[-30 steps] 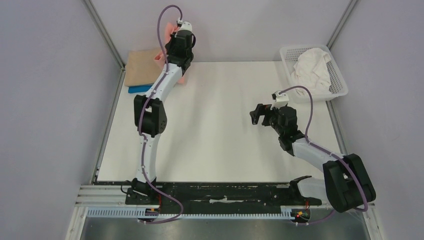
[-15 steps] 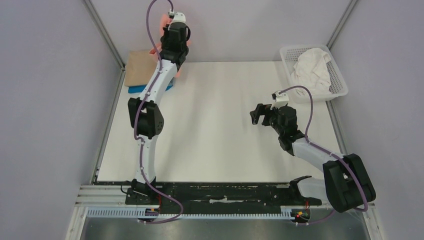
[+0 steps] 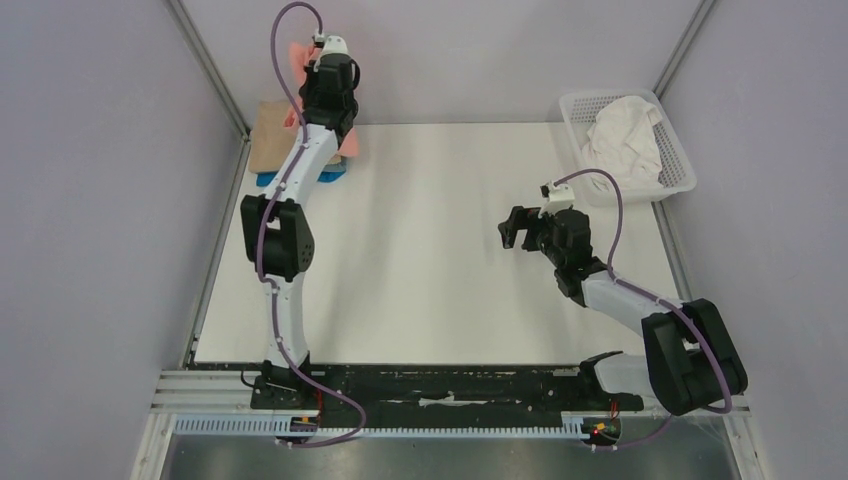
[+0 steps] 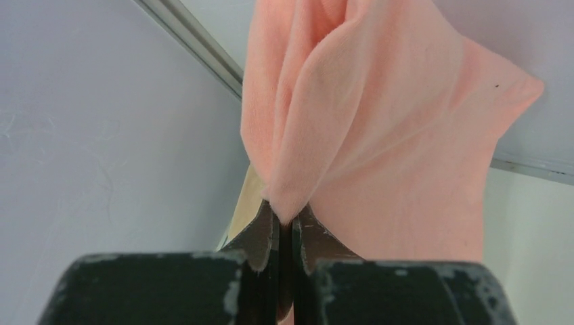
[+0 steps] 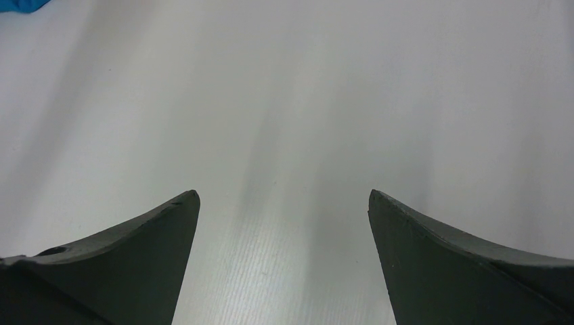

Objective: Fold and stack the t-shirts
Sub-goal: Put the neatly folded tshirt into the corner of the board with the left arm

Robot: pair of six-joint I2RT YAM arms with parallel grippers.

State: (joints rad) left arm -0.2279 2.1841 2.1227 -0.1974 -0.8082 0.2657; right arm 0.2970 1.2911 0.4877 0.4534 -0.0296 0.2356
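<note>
— At the far left corner we see the left gripper pinched tight on the salmon-pink t-shirt, which is held up over the tan t-shirt and the blue t-shirt.

— The wrist view shows us that pinch. Mid-table, the right gripper hangs spread and empty. The overhead view adds the white t-shirt in the basket at the far right corner.

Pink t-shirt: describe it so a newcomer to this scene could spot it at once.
Look at the far left corner of the table, where a tan shirt lies on a blue one. There the left claw is shut on bunched salmon-pink cloth. It is the only pink shirt, and the only one in a claw.
</note>
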